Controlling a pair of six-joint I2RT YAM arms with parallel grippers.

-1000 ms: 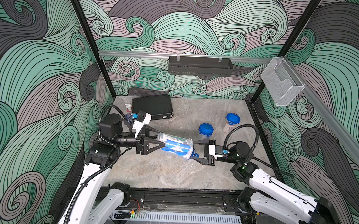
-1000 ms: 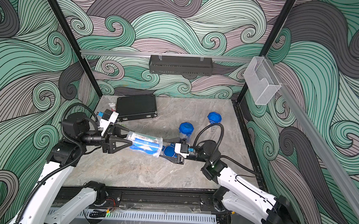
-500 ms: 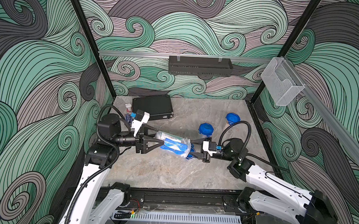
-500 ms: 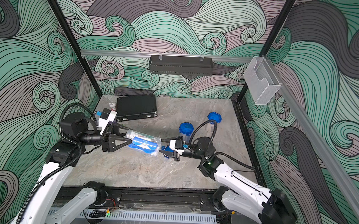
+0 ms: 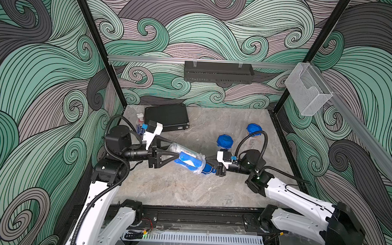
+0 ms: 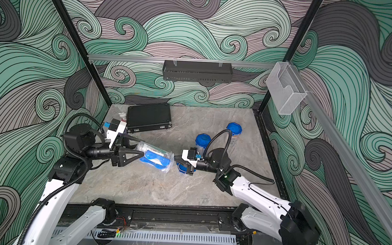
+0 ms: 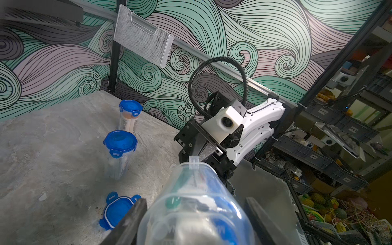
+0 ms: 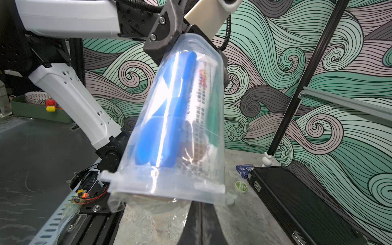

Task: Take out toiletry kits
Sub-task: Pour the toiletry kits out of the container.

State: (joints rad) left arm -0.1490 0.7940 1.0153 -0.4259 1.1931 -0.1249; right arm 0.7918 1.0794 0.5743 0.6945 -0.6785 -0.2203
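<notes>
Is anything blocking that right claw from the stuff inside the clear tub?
Nothing visible. The clear tub, held by the left gripper, points its open mouth at the right gripper; its blue lid lies on the table. The right jaws are shut at the mouth, apparently pinching clear wrap.

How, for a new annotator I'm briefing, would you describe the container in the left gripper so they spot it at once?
Over the grey tabletop, find the left gripper. It holds a clear container on its side, blue items showing inside. Unlike the nearer upright container and the farther one, both capped with blue lids, its mouth is open.
</notes>
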